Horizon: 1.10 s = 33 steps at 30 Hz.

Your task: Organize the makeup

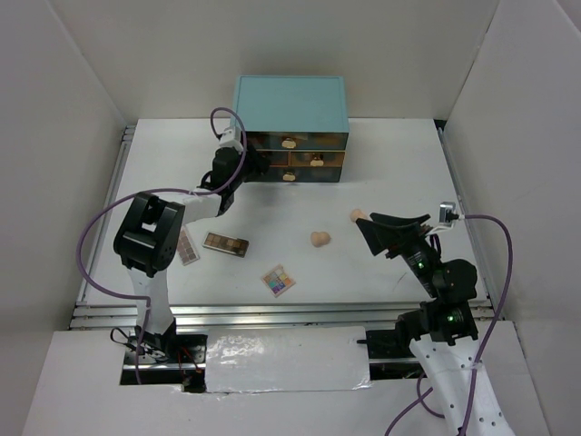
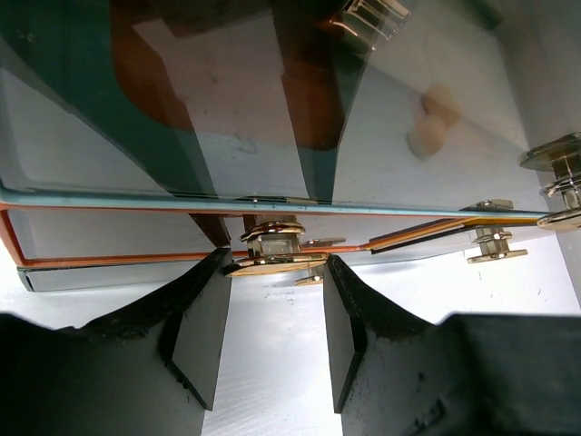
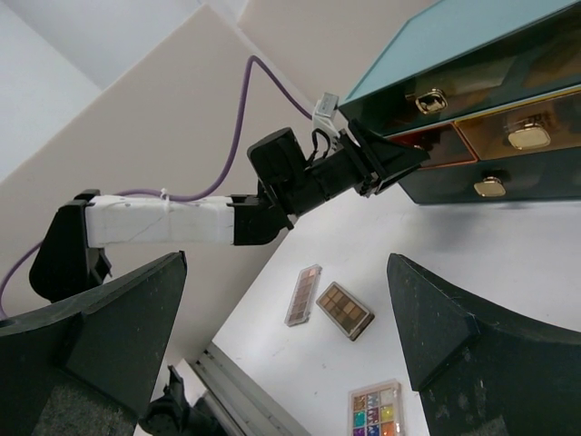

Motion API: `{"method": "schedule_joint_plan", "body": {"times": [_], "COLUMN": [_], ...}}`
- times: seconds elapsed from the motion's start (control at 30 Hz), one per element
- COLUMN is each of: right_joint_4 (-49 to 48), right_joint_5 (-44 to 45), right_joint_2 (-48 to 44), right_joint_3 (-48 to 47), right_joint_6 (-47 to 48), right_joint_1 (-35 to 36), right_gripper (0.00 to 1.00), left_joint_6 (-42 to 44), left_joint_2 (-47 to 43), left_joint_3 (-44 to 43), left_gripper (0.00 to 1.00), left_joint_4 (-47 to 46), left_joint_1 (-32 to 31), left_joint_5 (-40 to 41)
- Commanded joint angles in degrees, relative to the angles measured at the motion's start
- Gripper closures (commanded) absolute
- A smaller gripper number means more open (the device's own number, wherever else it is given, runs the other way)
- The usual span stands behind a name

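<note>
Lying before the chest [image 1: 291, 113] are 3 palettes [image 1: 226, 244], 2 sponges [image 1: 319, 239].

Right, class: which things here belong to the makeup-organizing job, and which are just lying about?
Belongs to the job: brown eyeshadow palette; slim eyeshadow palette; square multicolour palette; peach sponge; second peach sponge.
Not makeup, but part of the job too: teal chest of drawers.

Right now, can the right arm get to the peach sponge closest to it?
Probably yes: the peach sponge lies well below the open right gripper, with nothing between them.
</note>
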State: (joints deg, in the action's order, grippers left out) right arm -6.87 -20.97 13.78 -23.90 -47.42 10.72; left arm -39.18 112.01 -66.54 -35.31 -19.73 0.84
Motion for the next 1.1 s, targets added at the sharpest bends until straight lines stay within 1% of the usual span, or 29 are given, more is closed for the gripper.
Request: {"method": "schedule_joint_plan", "body": {"times": [0.0,0.1,0.47,0.67,0.83,0.93,1.07], "right_joint_4": [1.5,2.7,6.6,10.8,12.2,13.0,13.4], "right_joint_5": [1.0,1.5,2.0,2.0,1.5,1.2,0.6], "right_joint_2": [-1.5,-2.6,-4.8,-6.2,-6.7,-6.7,-6.5], "right_joint_3": [-2.2,-2.6,-4.2,-5.5,-6.1,-6.2,-6.4], "right_joint_6": [1.6,2.0,2.9,3.4,3.6,3.7,3.8], "right_joint_1": [-0.2,-0.3,-0.2,-0.3,-0.3,-0.2,-0.3], "right_gripper": [0.01,0.01,0.01,0.01,0.01,0.01,0.01], "left_joint_6": [1.7,2.2,0.9,-0.2,-1.2,-2.4,-2.7], "left_joint_2": [-0.6,-1.6,-7.1,-9.7,-13.3,-15.4,-18.8], "left_joint_3": [-3.2,-2.5,6.6,10.7,15.0,19.6,21.8], "left_gripper": [1.0,1.0,1.0,1.0,1.0,1.0,1.0], "left_joint_4": [-0.8,-0.9,-4.9,-6.3,-7.5,-9.8,-9.2], "left_joint_1": [-0.8,-1.9,-5.2,-7.1,-9.1,-10.1,-11.7], "left_joint_5": [2.6,3.7,8.1,9.4,11.8,12.6,14.0]}}
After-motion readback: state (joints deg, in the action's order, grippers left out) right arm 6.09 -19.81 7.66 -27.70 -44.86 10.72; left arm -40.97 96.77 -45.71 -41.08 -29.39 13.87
